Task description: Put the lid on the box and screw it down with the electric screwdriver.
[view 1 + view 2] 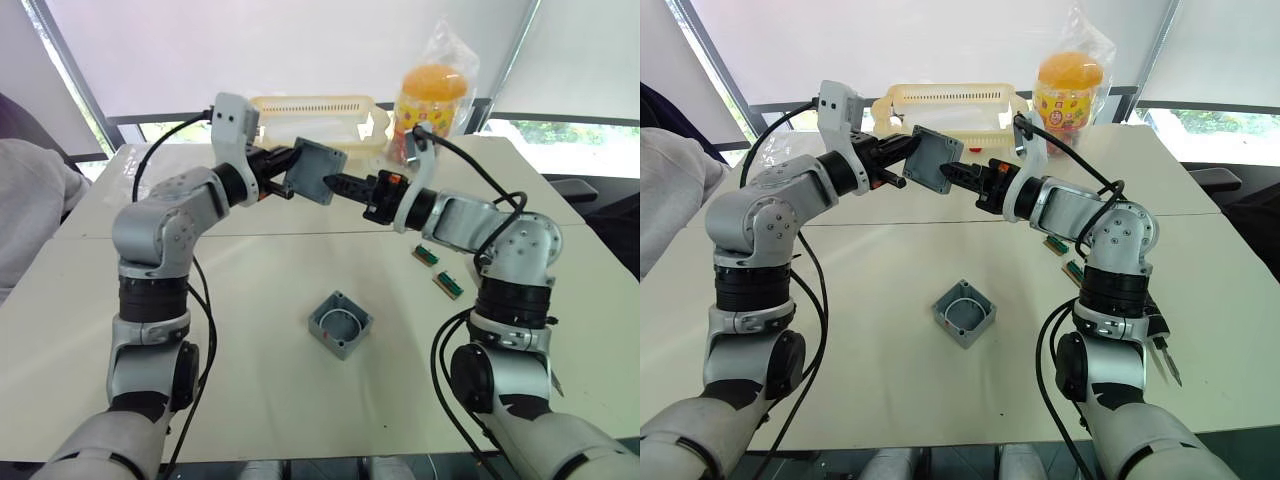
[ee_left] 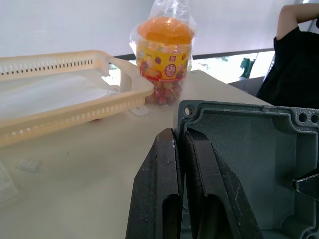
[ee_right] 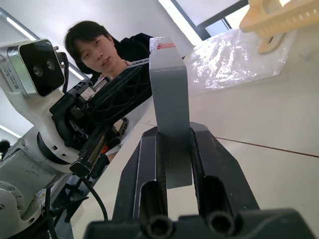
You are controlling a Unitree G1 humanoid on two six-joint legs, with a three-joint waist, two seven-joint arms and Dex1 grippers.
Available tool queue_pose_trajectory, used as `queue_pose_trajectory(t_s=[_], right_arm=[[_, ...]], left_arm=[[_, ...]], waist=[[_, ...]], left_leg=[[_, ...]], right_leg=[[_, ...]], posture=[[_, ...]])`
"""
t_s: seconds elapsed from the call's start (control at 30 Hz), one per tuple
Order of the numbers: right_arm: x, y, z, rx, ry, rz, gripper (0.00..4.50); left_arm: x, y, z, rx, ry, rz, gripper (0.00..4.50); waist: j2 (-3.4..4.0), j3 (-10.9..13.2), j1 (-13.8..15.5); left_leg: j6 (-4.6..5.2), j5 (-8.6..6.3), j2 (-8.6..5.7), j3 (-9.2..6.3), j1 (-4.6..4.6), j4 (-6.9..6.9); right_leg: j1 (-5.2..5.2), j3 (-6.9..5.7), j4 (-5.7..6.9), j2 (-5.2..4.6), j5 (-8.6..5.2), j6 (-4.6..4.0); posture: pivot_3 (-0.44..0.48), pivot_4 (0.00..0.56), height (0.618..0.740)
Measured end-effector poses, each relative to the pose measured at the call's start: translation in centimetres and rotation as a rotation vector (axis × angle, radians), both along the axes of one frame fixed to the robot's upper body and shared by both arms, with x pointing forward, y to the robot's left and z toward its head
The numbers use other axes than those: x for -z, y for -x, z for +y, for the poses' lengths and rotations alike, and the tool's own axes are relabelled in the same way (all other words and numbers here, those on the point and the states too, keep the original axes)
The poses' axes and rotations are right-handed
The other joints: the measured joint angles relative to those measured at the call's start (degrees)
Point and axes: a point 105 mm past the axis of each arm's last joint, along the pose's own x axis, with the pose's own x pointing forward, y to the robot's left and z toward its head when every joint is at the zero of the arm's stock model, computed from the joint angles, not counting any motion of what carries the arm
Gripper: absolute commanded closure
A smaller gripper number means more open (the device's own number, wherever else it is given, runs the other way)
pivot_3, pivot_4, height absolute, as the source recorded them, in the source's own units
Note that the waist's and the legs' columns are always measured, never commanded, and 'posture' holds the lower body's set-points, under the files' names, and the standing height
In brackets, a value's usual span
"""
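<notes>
The lid [image 1: 318,170], a flat grey square cover, hangs tilted in the air over the far half of the table. My left gripper [image 1: 288,175] is shut on the lid's left rim [image 2: 239,129]. From the right, my right gripper [image 1: 346,187] is shut on the opposite edge, and the lid's wall [image 3: 168,89] stands between its fingers. The box [image 1: 340,325] sits open on the table below, nearer to me, with a round ring inside. A dark pen-shaped electric screwdriver [image 1: 1164,352] with a thin bit lies at the right, partly behind my right arm.
A pale yellow basket [image 1: 320,104] and an orange-capped candy jar [image 1: 430,100] in a plastic bag stand at the far edge. Two small green circuit boards [image 1: 427,255] [image 1: 447,285] lie right of the box. A person's sleeve [image 1: 30,190] shows at the left.
</notes>
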Motion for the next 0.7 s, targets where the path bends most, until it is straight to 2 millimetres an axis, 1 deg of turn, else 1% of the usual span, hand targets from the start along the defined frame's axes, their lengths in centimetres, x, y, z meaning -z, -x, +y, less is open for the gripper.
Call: queue_pose_trajectory(t_s=[0.03,0.07,0.1,0.17,0.23,0.27,0.3,0.37,0.4,0.43,0.5,0.57,0.63,0.7], right_arm=[[0.0,0.0,0.0,0.000,0.000,0.000,4.37],[0.0,0.0,0.0,0.001,0.000,-0.001,4.37],[-0.1,0.0,-0.1,0.005,-0.003,-0.004,4.37],[-0.2,-0.1,-0.2,0.008,-0.009,-0.012,4.37],[-0.3,0.0,-0.2,0.006,-0.015,-0.020,4.37],[-0.3,0.0,-0.1,0.004,-0.016,-0.024,4.37],[-0.3,0.0,-0.1,0.001,-0.017,-0.030,4.37],[-0.4,0.1,0.0,0.004,-0.016,-0.056,4.37],[-0.4,0.0,-0.2,0.025,-0.001,-0.080,4.37],[-0.3,-0.2,-0.7,0.055,0.023,-0.104,4.37],[0.3,-0.5,-2.4,0.126,0.083,-0.157,4.37],[1.1,-0.5,-3.8,0.174,0.155,-0.214,4.37],[1.8,0.1,-4.5,0.199,0.256,-0.319,4.37],[2.3,0.8,-4.8,0.200,0.375,-0.455,4.37]], left_arm=[[0.0,0.0,0.0,0.000,-0.002,-0.001,4.50],[0.0,0.0,0.0,0.001,-0.001,-0.001,3.80],[0.0,0.1,-0.1,0.012,0.002,0.001,3.41],[0.1,0.2,-0.2,0.029,0.004,0.003,2.44],[0.1,0.3,-0.2,0.043,0.013,0.004,1.31],[0.0,0.4,-0.2,0.048,0.017,0.006,0.87],[0.0,0.5,-0.2,0.057,0.027,0.010,0.33],[0.1,0.7,0.6,0.068,0.038,0.015,0.33],[0.3,1.0,1.4,0.066,0.038,0.010,0.33],[0.3,1.2,2.2,0.062,0.051,-0.006,0.33],[0.2,1.7,4.3,0.047,0.079,-0.038,0.33],[-0.1,2.3,5.9,0.056,0.092,-0.024,0.33],[-0.3,2.9,6.5,0.109,0.129,0.009,0.33],[0.7,3.1,6.9,0.133,0.126,0.052,0.33]], waist=[[0.00,0.00,0.00],[0.00,0.00,0.00],[0.00,0.00,0.00],[0.00,0.00,-0.01],[0.00,0.00,-0.01],[0.00,0.00,-0.03],[0.00,0.00,-0.06],[0.00,0.00,-0.24],[0.00,0.00,-0.39],[0.00,0.00,-0.49],[0.00,0.00,-0.56],[-0.02,0.02,-0.48],[-0.02,0.02,-0.39],[-0.02,0.02,-0.49]], left_leg=[[0.00,0.00,0.00,0.00,0.00,0.00],[0.00,0.00,0.00,0.00,0.00,0.00],[0.00,0.00,0.00,0.00,0.00,0.00],[0.00,0.00,0.00,0.00,0.00,-0.01],[0.00,0.00,0.00,0.00,0.00,-0.01],[0.00,0.00,0.00,0.00,0.00,-0.02],[0.00,0.00,0.00,0.00,0.00,-0.03],[0.00,0.00,0.02,0.00,0.00,-0.06],[0.00,0.00,0.02,0.01,0.02,-0.13],[0.00,0.00,0.02,0.01,0.02,-0.21],[-0.01,0.01,0.02,0.00,0.02,-0.26],[-0.01,0.01,0.02,0.00,0.02,-0.27],[-0.01,0.01,0.01,0.01,0.02,-0.28],[-0.01,0.01,0.01,0.04,0.05,-0.28]], right_leg=[[0.00,0.00,0.00,0.00,0.00,0.00],[0.00,0.00,0.00,0.00,0.00,0.00],[0.00,0.00,0.00,0.00,0.00,0.00],[0.00,0.00,0.00,0.00,0.00,0.00],[0.00,0.00,-0.01,0.00,0.00,0.00],[0.00,0.00,0.00,0.00,0.00,0.00],[-0.01,0.00,-0.01,0.00,0.00,0.00],[-0.03,0.01,-0.01,0.02,0.00,0.00],[-0.05,0.02,-0.01,0.02,0.00,0.00],[-0.07,0.02,-0.04,0.01,0.00,0.00],[-0.08,0.02,-0.08,0.01,0.00,0.00],[-0.07,0.01,-0.10,0.01,-0.01,0.00],[-0.05,0.01,-0.12,0.01,-0.02,0.02],[-0.05,0.02,-0.13,0.01,-0.02,0.03]], posture=[[0.000,0.150,0.740],[0.000,0.150,0.740],[0.000,0.150,0.740],[0.000,0.150,0.740],[0.000,0.150,0.740],[0.000,0.150,0.740],[0.000,0.150,0.740],[0.000,0.150,0.740],[0.000,0.150,0.740],[0.000,0.150,0.740],[0.000,0.150,0.740],[0.000,0.150,0.740],[0.000,0.150,0.740],[0.000,0.150,0.740]])
